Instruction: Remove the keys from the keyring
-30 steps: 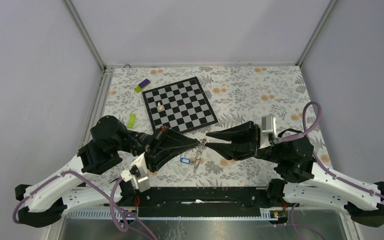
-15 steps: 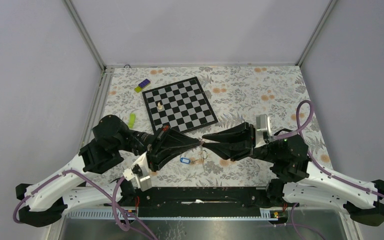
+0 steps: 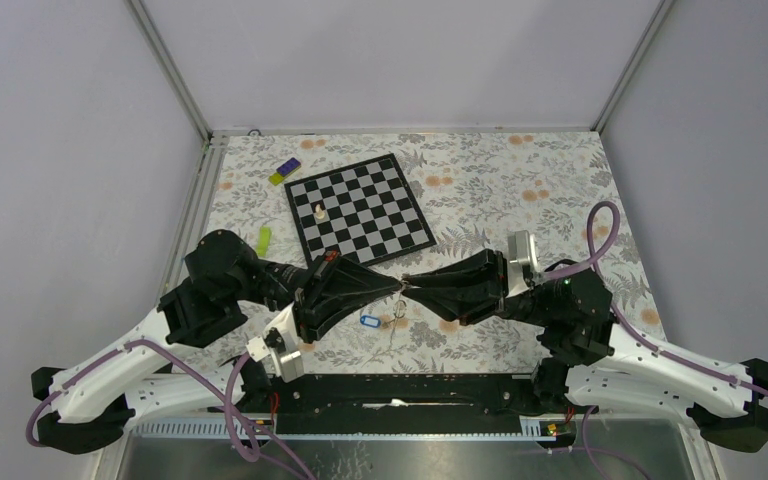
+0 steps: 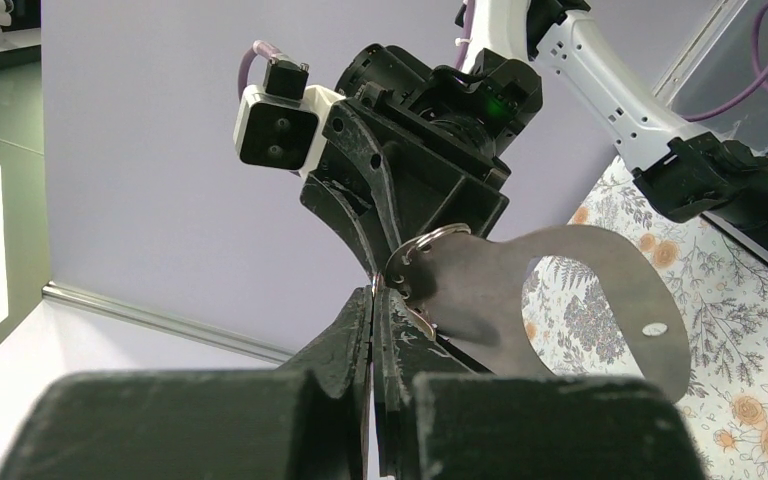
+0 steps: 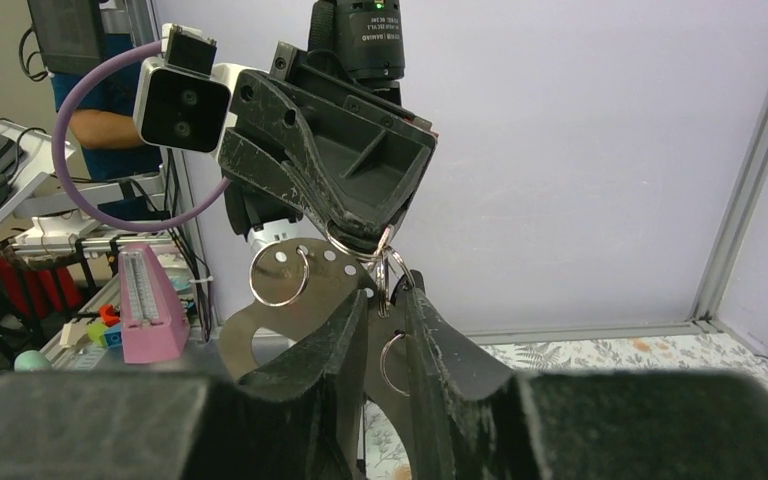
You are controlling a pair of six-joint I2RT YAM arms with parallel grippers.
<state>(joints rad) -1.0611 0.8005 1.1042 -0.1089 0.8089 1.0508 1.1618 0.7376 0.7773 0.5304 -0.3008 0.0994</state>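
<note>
Only top cam shows blue tag (image 3: 369, 321).

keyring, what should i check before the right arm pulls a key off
1. Left fingers shut on the thin silvery wire keyring: ok
2. Right fingers clamped on one of the small silvery keys: not ok, a gap shows
3. Keyring lifted off the floral-print table: ok
4. Small blue plastic tag clear of both arms' fingers: ok
5. Which key lies between the right fingers: cannot tell
</note>
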